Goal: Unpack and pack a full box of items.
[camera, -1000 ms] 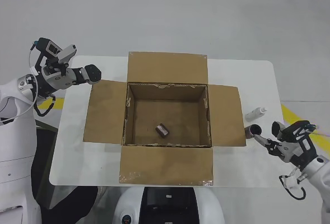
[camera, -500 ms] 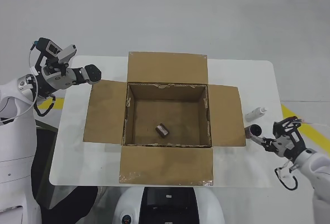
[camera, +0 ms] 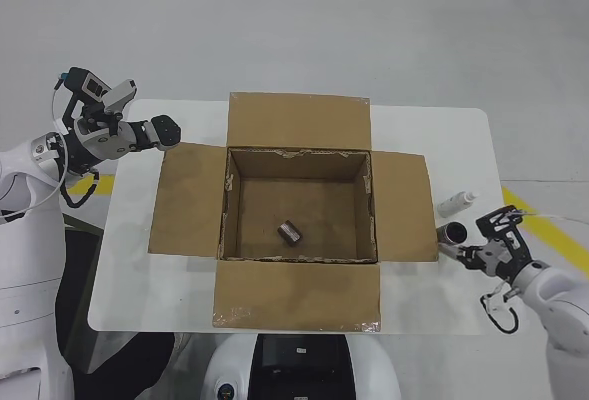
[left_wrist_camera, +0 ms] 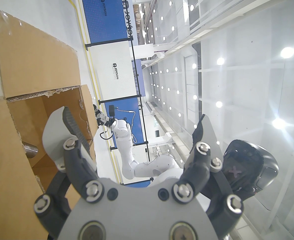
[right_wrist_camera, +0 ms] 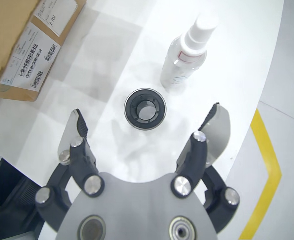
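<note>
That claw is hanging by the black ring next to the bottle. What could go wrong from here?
1. The open right gripper faces the ring, and the bottle sits close beside it. A finger might knock the bottle as the gripper moves in or closes.
2. The ring is round and not far from the edge of the table. A poor pinch could let it slip and perhaps roll off.

Non-task items on my feed: furniture, floor, hall.
I log one white table (camera: 454, 140) with rounded corners; one yellow floor line (right_wrist_camera: 263, 138) on grey floor, bending just off the table's short edge; blue wall panels (left_wrist_camera: 104, 8) flanking a white panel (left_wrist_camera: 114, 73); rows of ceiling lights (left_wrist_camera: 288, 52).
</note>
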`<state>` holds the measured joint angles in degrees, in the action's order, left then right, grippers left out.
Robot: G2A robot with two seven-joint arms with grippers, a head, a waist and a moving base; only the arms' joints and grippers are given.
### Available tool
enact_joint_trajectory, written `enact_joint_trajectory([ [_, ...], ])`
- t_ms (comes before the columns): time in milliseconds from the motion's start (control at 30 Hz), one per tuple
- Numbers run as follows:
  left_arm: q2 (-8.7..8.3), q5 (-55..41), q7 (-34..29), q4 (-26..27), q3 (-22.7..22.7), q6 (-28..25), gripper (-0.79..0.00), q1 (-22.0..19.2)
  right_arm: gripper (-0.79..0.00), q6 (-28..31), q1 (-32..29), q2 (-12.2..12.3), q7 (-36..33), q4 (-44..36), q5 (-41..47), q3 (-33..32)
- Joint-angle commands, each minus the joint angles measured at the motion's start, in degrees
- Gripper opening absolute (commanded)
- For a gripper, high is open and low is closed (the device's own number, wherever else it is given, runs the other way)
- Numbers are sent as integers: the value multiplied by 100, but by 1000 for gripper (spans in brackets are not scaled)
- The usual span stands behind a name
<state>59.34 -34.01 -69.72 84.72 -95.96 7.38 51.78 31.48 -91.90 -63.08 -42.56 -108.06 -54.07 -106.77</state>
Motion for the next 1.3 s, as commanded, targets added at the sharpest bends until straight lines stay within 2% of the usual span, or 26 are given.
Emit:
enact_joint_trajectory([
  [0,0,0,0,0,0,0,0,0,0,-52,-24,2,42,-11,48,35],
  [400,0,0,0,0,0,0,0,0,0,-290,-171,32,207,-121,82,183],
  [1267,0,0,0,0,0,0,0,0,0,-1060,240,101,-29,190,-547,812],
])
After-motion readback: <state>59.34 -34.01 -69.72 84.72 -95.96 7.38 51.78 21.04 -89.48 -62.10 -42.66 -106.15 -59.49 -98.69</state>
